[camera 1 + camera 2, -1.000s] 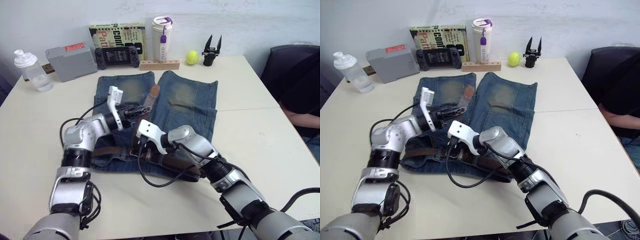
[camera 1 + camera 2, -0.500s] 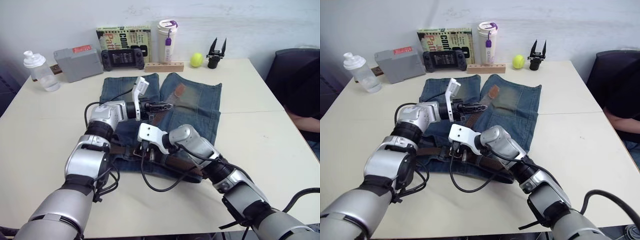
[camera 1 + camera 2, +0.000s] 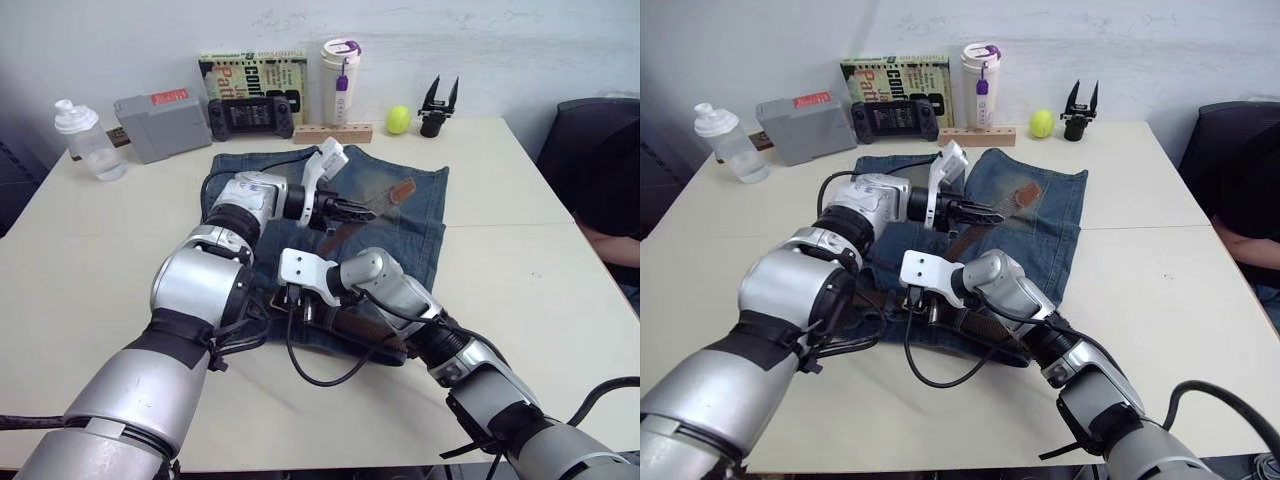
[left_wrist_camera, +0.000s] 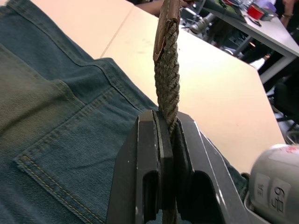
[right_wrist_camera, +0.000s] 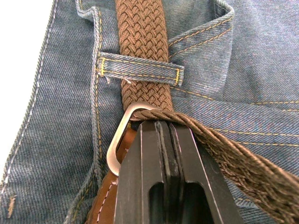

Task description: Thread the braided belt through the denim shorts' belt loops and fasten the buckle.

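Observation:
The denim shorts (image 3: 415, 225) lie flat mid-table, waistband toward me. The braided belt (image 5: 142, 32) runs under one of the belt loops (image 5: 139, 70) and on through the silver buckle (image 5: 117, 137). My right gripper (image 5: 161, 122) is shut on the buckle at the waistband (image 3: 305, 312). The strap (image 3: 338, 236) rises from there to my left gripper (image 3: 368, 212), which is shut on it just short of the tan leather tip (image 3: 401, 190), held above the shorts' right leg. In the left wrist view the belt (image 4: 167, 79) stands clamped between the fingers (image 4: 149, 140).
Along the table's far edge stand a water bottle (image 3: 85, 140), grey box (image 3: 160, 112), game controller (image 3: 250, 115), book (image 3: 255, 75), white tumbler (image 3: 341, 80), wooden block (image 3: 330, 133), yellow ball (image 3: 398, 120) and spare black gripper (image 3: 438, 105). A person (image 3: 610, 240) sits at the right.
My left gripper has carried the belt's tan end to the right across the shorts, drawing more strap out. The right gripper has stayed at the buckle.

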### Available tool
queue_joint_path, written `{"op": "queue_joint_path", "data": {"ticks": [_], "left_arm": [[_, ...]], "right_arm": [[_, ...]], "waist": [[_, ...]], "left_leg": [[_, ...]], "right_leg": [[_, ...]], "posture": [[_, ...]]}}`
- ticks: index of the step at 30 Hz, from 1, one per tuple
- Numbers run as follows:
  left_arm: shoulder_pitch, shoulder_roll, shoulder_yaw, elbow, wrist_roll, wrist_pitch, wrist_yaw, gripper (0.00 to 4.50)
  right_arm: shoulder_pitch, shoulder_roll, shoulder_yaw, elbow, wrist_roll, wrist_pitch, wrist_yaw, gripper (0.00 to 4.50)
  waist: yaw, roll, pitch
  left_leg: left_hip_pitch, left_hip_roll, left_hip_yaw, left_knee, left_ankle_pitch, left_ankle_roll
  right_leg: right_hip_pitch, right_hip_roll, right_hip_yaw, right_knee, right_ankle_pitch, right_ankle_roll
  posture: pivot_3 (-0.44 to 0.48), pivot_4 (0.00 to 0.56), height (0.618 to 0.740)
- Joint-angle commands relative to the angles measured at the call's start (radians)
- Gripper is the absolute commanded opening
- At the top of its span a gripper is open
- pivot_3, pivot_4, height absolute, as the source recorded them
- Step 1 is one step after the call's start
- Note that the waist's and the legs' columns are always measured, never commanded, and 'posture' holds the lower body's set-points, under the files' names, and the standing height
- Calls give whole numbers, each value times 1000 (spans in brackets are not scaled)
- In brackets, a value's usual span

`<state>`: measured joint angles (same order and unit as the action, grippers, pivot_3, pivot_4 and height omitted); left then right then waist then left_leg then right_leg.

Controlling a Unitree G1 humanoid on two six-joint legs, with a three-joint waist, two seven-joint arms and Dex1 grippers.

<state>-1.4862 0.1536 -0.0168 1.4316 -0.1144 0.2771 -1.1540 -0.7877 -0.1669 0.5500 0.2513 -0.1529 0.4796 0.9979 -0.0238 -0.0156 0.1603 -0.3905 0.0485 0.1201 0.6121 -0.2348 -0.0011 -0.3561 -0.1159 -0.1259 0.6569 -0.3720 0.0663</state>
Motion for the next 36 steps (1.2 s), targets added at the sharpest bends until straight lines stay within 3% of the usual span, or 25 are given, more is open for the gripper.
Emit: {"op": "queue_joint_path", "data": {"ticks": [1,7,12,16,20,24,29,32,34,35,36], "left_arm": [[-283,-89,165,-171,-151,-136,14,0],[-144,-26,41,-252,-22,-241,-23,0],[25,51,3,-360,17,-231,-85,0],[265,172,-69,-563,78,-358,-175,0],[444,285,-83,-728,66,-351,-220,0],[489,314,-86,-795,51,-342,-214,0],[518,330,-84,-862,32,-340,-222,0],[563,346,-90,-942,16,-332,-231,0],[590,356,-101,-992,12,-325,-236,0],[602,360,-108,-1008,17,-328,-233,0],[610,363,-113,-1019,23,-333,-230,0]], "right_arm": [[179,49,222,244,-66,72,50,19],[179,47,81,175,12,144,16,19],[193,23,-76,-19,99,256,-7,19],[244,-41,-223,-221,193,333,-31,19],[314,-110,-408,-453,364,489,-42,19],[325,-151,-578,-602,519,594,-64,19],[334,-260,-630,-683,561,566,-90,19],[329,-339,-588,-708,495,420,-114,836],[324,-403,-523,-726,441,325,-106,1763],[318,-414,-506,-732,422,289,-122,2613],[310,-423,-489,-736,411,264,-129,2724]], "waist": [[1,0,0],[9,0,0],[16,0,4],[16,0,9],[23,0,19],[27,-4,31],[21,-4,39],[17,-3,41],[17,-2,42],[18,-3,42],[18,-3,42]], "left_leg": [[0,0,0,0,0,0],[0,0,0,0,0,0],[-7,0,0,0,1,1],[-21,-1,1,1,5,6],[-32,-1,1,5,7,6],[-37,-3,-1,11,3,12],[-44,-3,-2,19,1,15],[-43,-3,-2,18,0,16],[-43,-1,-1,17,2,14],[-43,-1,0,17,3,13],[-43,-1,0,17,3,13]], "right_leg": [[0,0,0,0,0,0],[0,0,0,0,0,0],[-3,0,0,1,2,-3],[-16,0,0,0,2,-3],[-21,1,-3,-2,2,-3],[-20,1,-6,-4,2,-3],[-22,0,-6,-6,6,3],[-22,0,-6,-8,6,4],[-23,2,-6,-8,6,3],[-25,2,-5,-5,6,3],[-25,2,-5,-5,5,3]], "posture": [[0,150,713],[0,150,713],[0,150,713],[0,150,713],[0,150,713],[0,150,713],[0,150,713],[0,150,713],[0,150,713],[0,150,713],[0,150,713]]}}
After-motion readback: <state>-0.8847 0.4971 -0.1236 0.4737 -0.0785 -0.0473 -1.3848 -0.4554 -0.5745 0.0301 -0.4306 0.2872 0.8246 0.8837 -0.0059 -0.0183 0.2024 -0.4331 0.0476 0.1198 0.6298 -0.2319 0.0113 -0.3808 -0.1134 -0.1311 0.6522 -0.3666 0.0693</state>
